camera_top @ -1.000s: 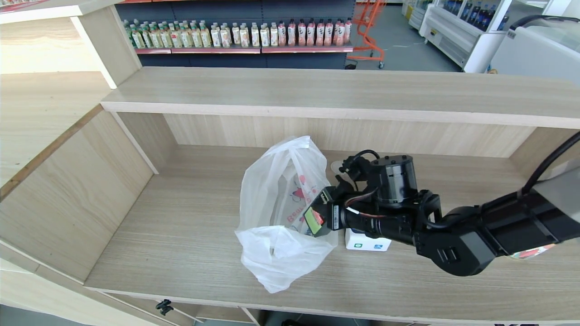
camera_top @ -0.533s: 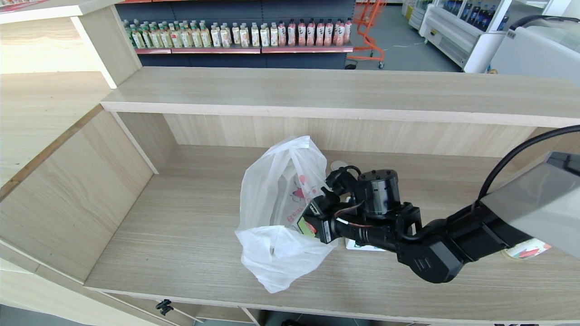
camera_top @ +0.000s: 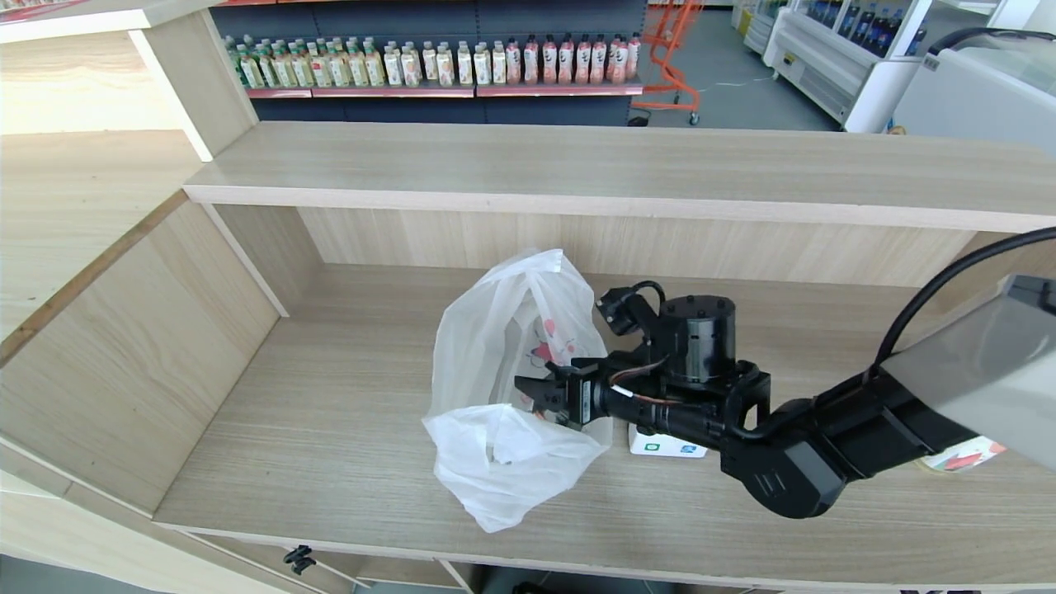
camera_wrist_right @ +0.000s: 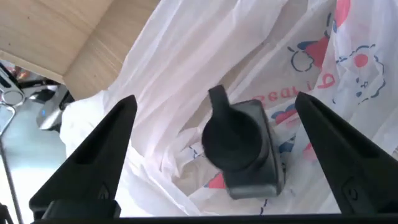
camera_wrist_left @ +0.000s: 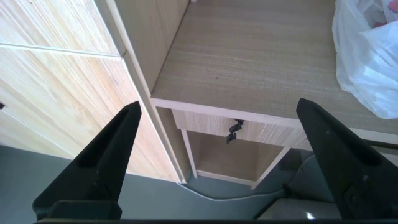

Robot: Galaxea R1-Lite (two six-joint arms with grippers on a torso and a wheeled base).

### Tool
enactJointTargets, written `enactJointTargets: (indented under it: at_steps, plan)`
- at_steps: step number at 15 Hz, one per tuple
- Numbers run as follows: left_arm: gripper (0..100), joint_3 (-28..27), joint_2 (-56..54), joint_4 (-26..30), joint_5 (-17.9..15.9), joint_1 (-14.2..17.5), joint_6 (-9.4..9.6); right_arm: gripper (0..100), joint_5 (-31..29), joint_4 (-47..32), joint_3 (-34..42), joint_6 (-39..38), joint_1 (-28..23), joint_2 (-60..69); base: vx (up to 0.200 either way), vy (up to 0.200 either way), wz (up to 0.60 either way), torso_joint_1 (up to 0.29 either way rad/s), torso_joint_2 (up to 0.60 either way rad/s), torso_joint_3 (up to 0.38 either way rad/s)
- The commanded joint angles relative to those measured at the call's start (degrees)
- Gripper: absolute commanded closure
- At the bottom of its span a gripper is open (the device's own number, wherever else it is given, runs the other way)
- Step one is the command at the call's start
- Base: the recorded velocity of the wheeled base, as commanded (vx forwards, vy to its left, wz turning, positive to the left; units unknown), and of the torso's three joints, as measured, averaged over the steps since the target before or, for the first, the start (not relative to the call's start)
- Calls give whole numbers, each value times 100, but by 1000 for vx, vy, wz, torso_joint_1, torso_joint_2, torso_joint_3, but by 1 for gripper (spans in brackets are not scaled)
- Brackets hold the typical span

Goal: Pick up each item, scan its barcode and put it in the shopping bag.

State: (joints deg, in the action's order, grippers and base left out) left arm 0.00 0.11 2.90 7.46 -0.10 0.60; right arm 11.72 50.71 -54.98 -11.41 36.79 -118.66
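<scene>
The thin white plastic shopping bag, slumped on the pale wooden surface, looks limp, light and slippery, likely best held by its handles; the right claw gapes wide, empty, above a dark grey blocky item inside it.

Bright, even light filled the head view. Glare washed out the wooden panel at the frame's upper left. The white shopping bag glowed translucent and cast only a faint shadow on the counter. Straight edges bowed slightly near the borders.
</scene>
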Motion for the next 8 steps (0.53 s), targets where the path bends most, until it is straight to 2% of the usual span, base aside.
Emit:
enactJointTargets:
  at_steps: [1,4,7,8]
  plan:
    - [0,0,-2,0,1,1,-7,0,6,-53,339,-371,-23,818,0,0,0,0,0,0]
    - [0,0,-2,0,1,1,2,0,-20,-229,1226,-1021,-313,2190,0,0,0,0,0,0]
    - [0,0,-2,0,1,1,2,0,-328,-1204,1745,-889,-726,3438,0,0,0,0,0,0]
    - [0,0,-2,0,1,1,2,0,-618,-2048,1877,-371,-1051,4132,0,0,0,0,0,0]
